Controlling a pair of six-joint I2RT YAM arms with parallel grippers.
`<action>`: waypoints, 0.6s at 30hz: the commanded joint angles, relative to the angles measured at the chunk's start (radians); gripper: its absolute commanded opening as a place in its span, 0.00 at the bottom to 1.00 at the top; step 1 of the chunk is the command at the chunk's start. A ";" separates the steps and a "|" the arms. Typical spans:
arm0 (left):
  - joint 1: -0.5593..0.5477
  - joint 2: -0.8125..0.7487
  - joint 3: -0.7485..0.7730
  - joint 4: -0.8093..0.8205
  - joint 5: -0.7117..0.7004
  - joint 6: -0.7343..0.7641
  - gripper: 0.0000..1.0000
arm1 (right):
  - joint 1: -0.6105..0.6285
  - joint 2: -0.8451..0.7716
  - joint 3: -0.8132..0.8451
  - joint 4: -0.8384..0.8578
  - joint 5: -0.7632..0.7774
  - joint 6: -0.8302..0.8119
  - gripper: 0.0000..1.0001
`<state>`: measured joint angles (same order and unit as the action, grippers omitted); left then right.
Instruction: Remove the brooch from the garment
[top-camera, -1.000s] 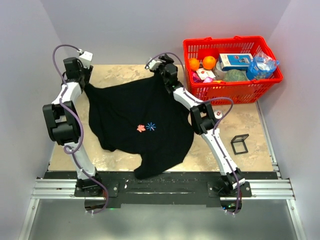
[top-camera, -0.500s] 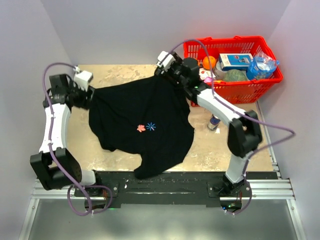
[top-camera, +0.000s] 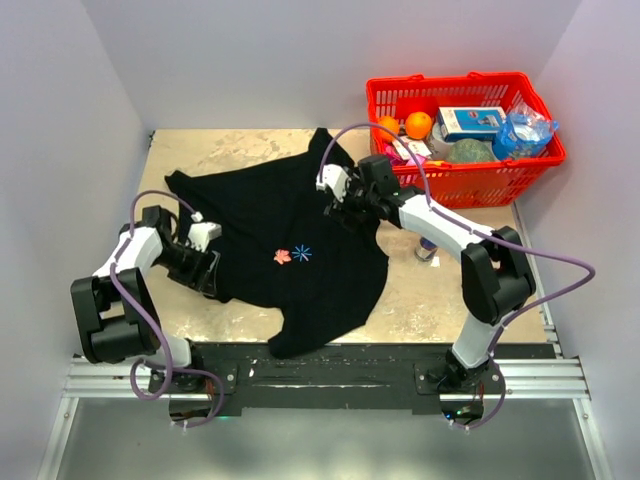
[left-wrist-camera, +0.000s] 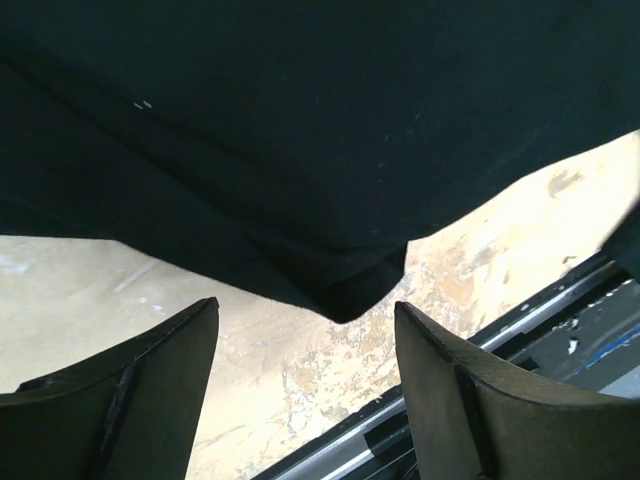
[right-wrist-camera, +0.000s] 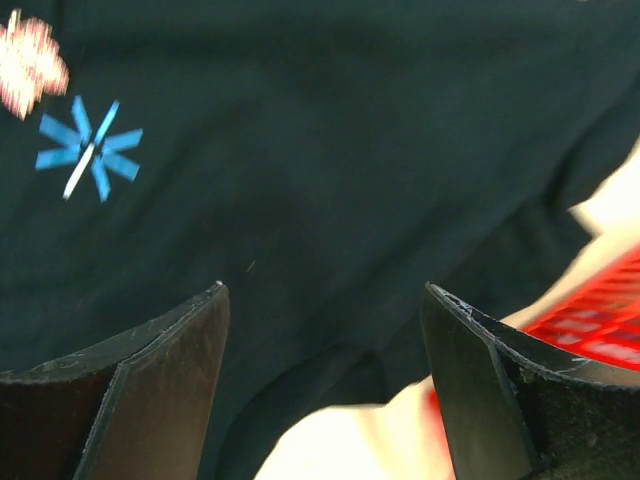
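Observation:
The black T-shirt (top-camera: 270, 215) lies spread on the table. Near its middle sit a small orange-pink flower-shaped piece (top-camera: 282, 256) and a blue star-shaped piece (top-camera: 302, 253); I cannot tell which is the brooch. My left gripper (top-camera: 207, 270) is open and empty, low at the shirt's left near edge; in the left wrist view (left-wrist-camera: 305, 303) a shirt corner (left-wrist-camera: 350, 295) lies just ahead of the fingers. My right gripper (top-camera: 343, 208) is open and empty over the shirt's right part. In the right wrist view (right-wrist-camera: 324, 287) the blue star (right-wrist-camera: 88, 148) and the blurred pink piece (right-wrist-camera: 30, 65) show at upper left.
A red basket (top-camera: 455, 185) with oranges, a box and a bottle stands at the back right, its corner showing in the right wrist view (right-wrist-camera: 590, 330). A small can (top-camera: 427, 247) stands under the right arm. The black mounting rail (top-camera: 320, 360) runs along the near edge.
Both grippers have left the shirt's far corners and come nearer, the left to the shirt's left near edge, the right over its right part. The shirt's far corners now lie flat.

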<state>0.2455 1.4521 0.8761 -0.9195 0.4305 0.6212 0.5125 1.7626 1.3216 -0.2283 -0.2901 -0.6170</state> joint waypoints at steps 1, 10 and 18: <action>-0.014 0.036 -0.046 0.056 -0.052 -0.024 0.74 | 0.006 -0.071 -0.041 -0.060 -0.023 -0.050 0.80; -0.048 0.131 -0.039 0.142 -0.076 -0.071 0.42 | 0.018 0.067 -0.087 -0.031 0.065 -0.075 0.73; -0.041 0.065 0.096 -0.047 -0.097 0.044 0.00 | 0.018 0.121 -0.081 -0.051 0.100 -0.084 0.66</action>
<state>0.2016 1.5726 0.8646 -0.8665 0.3744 0.5800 0.5293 1.8889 1.2156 -0.2829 -0.2226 -0.6819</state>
